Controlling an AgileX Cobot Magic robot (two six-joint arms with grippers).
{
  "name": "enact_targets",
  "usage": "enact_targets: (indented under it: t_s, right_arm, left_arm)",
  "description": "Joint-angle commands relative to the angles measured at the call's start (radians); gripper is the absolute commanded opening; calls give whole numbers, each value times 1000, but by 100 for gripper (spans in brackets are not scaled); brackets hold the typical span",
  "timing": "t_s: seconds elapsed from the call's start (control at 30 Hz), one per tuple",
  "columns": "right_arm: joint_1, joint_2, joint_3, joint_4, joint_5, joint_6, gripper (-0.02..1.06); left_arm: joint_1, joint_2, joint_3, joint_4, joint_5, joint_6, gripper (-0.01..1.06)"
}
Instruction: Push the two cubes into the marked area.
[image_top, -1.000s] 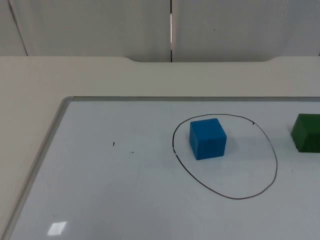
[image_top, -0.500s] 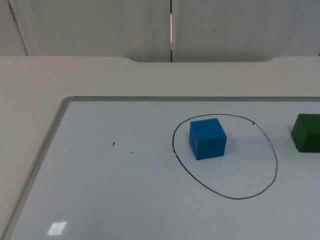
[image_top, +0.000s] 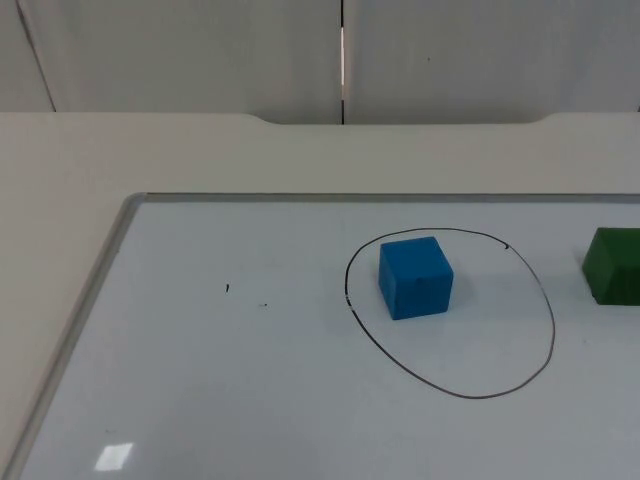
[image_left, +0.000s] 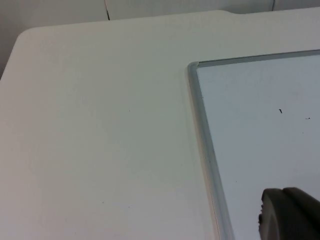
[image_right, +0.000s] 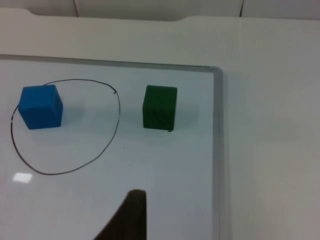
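Note:
A blue cube (image_top: 415, 277) sits inside a black hand-drawn oval (image_top: 470, 340) on the whiteboard, close to the oval's left side. A green cube (image_top: 613, 265) rests outside the oval, to its right. The right wrist view shows the blue cube (image_right: 41, 106) within the oval (image_right: 70, 140) and the green cube (image_right: 159, 107) just beyond the line. My right gripper (image_right: 127, 220) hovers over the board, well short of both cubes and touching nothing. My left gripper (image_left: 290, 215) waits over the board's left part, far from the cubes.
The whiteboard has a grey metal frame (image_top: 100, 270), with its left corner (image_left: 194, 67) and its right edge (image_right: 216, 125) also in view. Bare white table (image_top: 60, 180) surrounds the board, and a grey partition wall (image_top: 200, 50) stands behind it.

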Motion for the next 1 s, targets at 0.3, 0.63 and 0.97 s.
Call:
enact_targets:
  t_s: [0.3,0.63,0.97]
  right_arm:
    - [-5,-2,1,2,-6,0,105]
    - [-5,-2,1,2,-6,0,105]
    - [-5,-2,1,2,-6,0,105]
  left_arm:
    - [-1,-4,3,5,3,3,0]
    - [-1,-4,3,5,3,3,0]
    - [-1,-4,3,5,3,3,0]
